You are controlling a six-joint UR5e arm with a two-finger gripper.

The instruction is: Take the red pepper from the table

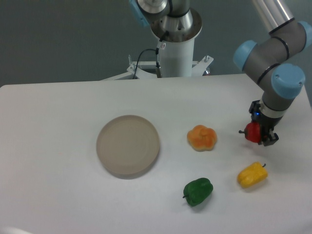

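Currently the jaws stand closed on the red pepper (pixel 252 132), one dark finger behind it and one at its right front, with the pepper pinched between them. The gripper (pixel 261 131) points downward at the right side of the table (pixel 58 122). Only the left part of the pepper shows clear of the fingers; its short dark stem points left. Whether the pepper rests on the table surface or hangs just above it cannot be told from this view.

Above the gripper, the wrist carries a small blue light, and the grey arm with light blue joint caps rises toward the upper right corner of the picture.

Nearest neighbour: a yellow pepper (pixel 252 175) lies on the table below the gripper, near but apart from it. An orange lobed pepper (pixel 202 138) lies to the left of the held pepper, apart from it. A green pepper (pixel 198 191) lies lower, directly below the orange one and left of the yellow one. A round beige-grey plate (pixel 127 146) sits well apart to the left, near the table's centre.

At the far edge of the table stands the robot's white base column (pixel 175 53), with a black cable beside it.
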